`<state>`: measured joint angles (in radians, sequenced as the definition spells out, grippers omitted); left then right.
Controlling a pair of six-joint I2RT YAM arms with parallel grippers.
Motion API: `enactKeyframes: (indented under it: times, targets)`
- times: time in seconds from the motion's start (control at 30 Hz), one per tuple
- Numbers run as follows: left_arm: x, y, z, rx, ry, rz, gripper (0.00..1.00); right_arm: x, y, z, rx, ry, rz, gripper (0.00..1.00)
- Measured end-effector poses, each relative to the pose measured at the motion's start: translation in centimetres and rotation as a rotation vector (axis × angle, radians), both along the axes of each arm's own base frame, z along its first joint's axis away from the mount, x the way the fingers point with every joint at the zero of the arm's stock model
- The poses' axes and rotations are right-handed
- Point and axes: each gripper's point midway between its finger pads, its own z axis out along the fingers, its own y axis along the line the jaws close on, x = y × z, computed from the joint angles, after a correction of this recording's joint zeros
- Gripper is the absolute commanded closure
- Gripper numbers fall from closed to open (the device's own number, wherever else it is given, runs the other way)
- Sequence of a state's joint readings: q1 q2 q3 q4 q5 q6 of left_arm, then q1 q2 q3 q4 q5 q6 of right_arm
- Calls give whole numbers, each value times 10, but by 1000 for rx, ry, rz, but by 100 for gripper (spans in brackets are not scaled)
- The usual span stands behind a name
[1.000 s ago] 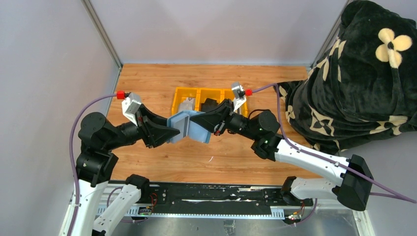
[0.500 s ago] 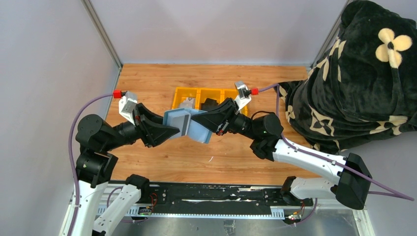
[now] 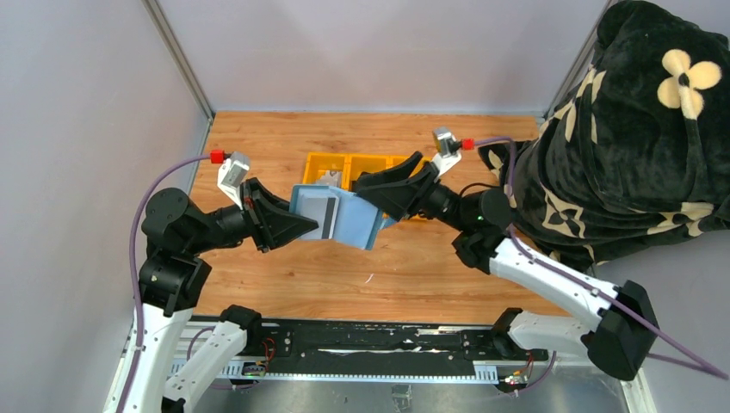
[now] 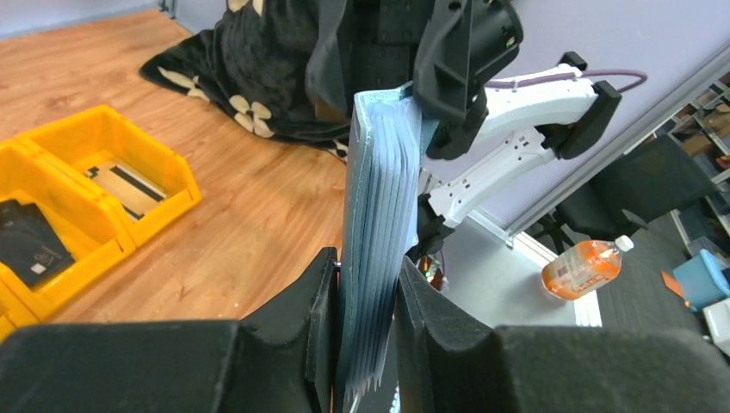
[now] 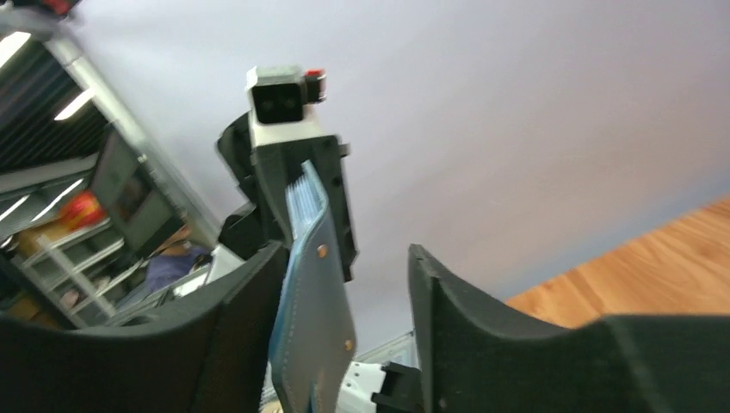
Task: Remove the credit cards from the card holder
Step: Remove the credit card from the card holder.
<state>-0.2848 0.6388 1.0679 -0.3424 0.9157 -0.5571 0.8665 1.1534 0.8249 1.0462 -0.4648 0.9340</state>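
Observation:
The blue-grey card holder (image 3: 349, 222) hangs opened out above the table between both arms. A pale credit card (image 3: 319, 214) with a dark stripe shows on its inner side. My left gripper (image 3: 297, 225) is shut on the holder's left edge; in the left wrist view both pads squeeze the layered slots of the holder (image 4: 379, 198) at my left gripper (image 4: 366, 301). My right gripper (image 3: 379, 196) stands open at the holder's right edge. In the right wrist view the holder's flap (image 5: 314, 327) leans against the left finger, with a wide gap to the other finger of my right gripper (image 5: 344, 258).
A yellow three-compartment tray (image 3: 317, 165) sits behind the holder; the left wrist view shows that tray (image 4: 176, 185) holding a striped card (image 4: 129, 179) and a black pouch (image 4: 30, 245). A black flowered blanket (image 3: 620, 129) is heaped at the right edge.
My right gripper has opened, letting go of the holder's flap, and has drawn back to the right. The holder has spread out flatter. My left jaws have tightened on the holder.

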Motion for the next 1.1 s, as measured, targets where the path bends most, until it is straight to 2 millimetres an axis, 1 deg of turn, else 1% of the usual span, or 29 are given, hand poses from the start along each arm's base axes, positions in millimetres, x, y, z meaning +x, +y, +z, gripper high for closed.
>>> enactKeyframes:
  times: [0.07,0.13,0.17,0.2,0.23,0.27,0.3,0.37,0.43,0.5,0.53,0.6,0.67,0.73,0.8,0.87,1.1]
  targets:
    - [3,0,-4,14,25,8,100,18,-15,-1,-28,30,-69,37]
    - [6,2,-8,33,41,28,100,31,-29,0,-69,59,-143,34]
    - [9,3,-10,48,47,44,100,37,-37,4,-90,69,-189,33]
    - [14,5,-13,69,53,67,100,41,-45,13,-107,68,-237,33]
    - [17,6,-16,85,54,85,100,40,-53,25,-114,51,-272,32]
    - [21,8,-19,103,57,105,100,39,-57,33,-116,43,-287,32]
    - [26,10,-24,127,62,131,100,34,-63,46,-113,20,-305,31]
    - [37,16,-37,175,78,183,100,27,-69,62,-112,-9,-311,30]
    - [45,20,-49,216,103,219,100,19,-68,70,-116,-27,-280,30]
    - [51,23,-57,246,120,241,100,13,-56,71,-131,-34,-222,29]
    - [53,24,-61,257,129,248,100,10,-47,67,-147,-30,-186,29]
    - [56,24,-66,274,143,256,100,7,-23,48,-200,-6,-108,28]
    - [59,25,-69,283,149,265,100,5,3,21,-268,31,-32,28]
    - [60,26,-69,284,147,269,100,6,25,-12,-345,82,26,28]
    - [59,26,-68,281,145,270,100,6,36,-35,-393,118,59,28]
    - [58,26,-66,274,146,268,100,5,43,-53,-429,143,89,28]
    - [52,19,-52,217,136,234,100,2,50,-69,-452,161,140,30]
